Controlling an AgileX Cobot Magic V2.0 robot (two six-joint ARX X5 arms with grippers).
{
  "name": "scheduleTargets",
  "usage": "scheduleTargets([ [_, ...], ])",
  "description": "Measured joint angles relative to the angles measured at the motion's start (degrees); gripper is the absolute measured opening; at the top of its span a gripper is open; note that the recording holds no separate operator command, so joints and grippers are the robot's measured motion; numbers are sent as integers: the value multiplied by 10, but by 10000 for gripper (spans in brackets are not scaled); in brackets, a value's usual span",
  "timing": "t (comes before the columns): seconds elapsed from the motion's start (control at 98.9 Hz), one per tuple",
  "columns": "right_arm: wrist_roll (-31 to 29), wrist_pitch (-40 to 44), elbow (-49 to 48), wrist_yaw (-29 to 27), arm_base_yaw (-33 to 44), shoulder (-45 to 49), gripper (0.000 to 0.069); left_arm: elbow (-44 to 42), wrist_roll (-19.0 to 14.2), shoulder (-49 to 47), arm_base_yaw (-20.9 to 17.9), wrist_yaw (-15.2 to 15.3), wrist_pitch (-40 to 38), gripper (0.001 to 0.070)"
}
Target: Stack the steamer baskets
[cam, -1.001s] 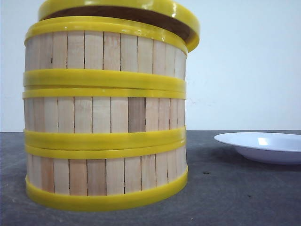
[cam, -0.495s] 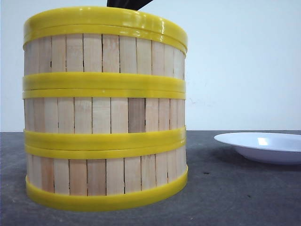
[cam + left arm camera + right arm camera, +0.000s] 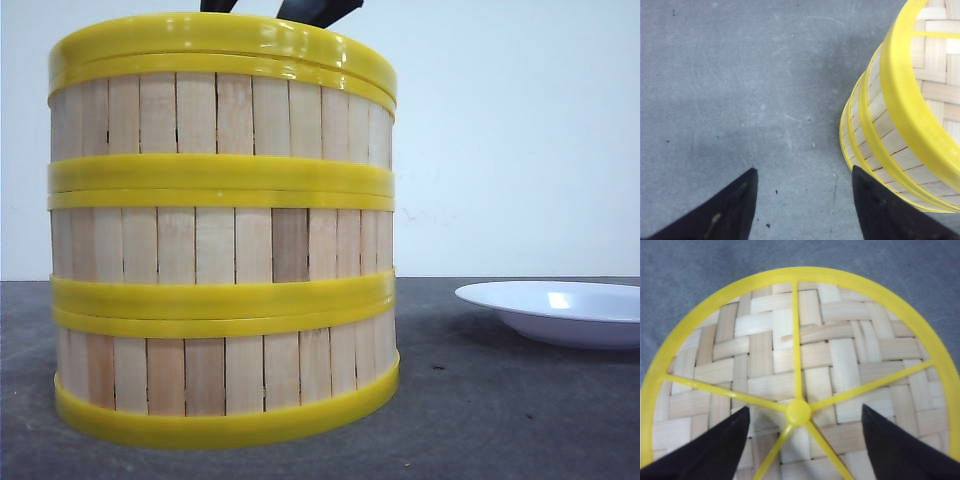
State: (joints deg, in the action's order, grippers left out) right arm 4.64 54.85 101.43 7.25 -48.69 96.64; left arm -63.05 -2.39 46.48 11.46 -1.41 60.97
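As seen across the grey bench (image 3: 500, 420): three steamer baskets (image 3: 222, 230) stand stacked in one straight column, left of centre and close to the camera.
Stack: each basket has walls of upright pale wooden slats, banded top and bottom by glossy yellow plastic rims that meet in double bands.
Lid (image 3: 800, 370): a flat round cover of woven pale strips, framed by a yellow ring with yellow spokes meeting at a central knob, sits level on the top basket.
Right tool (image 3: 801, 426): its dark fingers (image 3: 715, 450) are spread wide on either side of the lid's knob, gripping nothing; whether they touch the weave cannot be told.
Left tool (image 3: 802, 200): its jaws are parted and empty above bare bench, just beside the stack's wall.
Plate (image 3: 560, 310): a smooth white shallow dish rests to the right, well apart from the stack.
Bench surface: matte, speckled dark grey, meeting a plain white wall behind.
Open room: bare bench lies between stack and plate, and under the left tool.
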Motion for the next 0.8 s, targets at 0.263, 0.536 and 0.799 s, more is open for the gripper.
scheduleTargets([
  [0.263, -1, 30, 5, -41, 24, -116, 469, 0, 3, 0, 0, 0, -4, 356],
  [0.536, -21, 66, -89, -74, 147, -271, 469, 0, 13, 0, 0, 0, -22, 356],
  [0.799, -47, 37, -321, -72, 294, -451, 469, 0, 15, 0, 0, 0, -22, 356],
])
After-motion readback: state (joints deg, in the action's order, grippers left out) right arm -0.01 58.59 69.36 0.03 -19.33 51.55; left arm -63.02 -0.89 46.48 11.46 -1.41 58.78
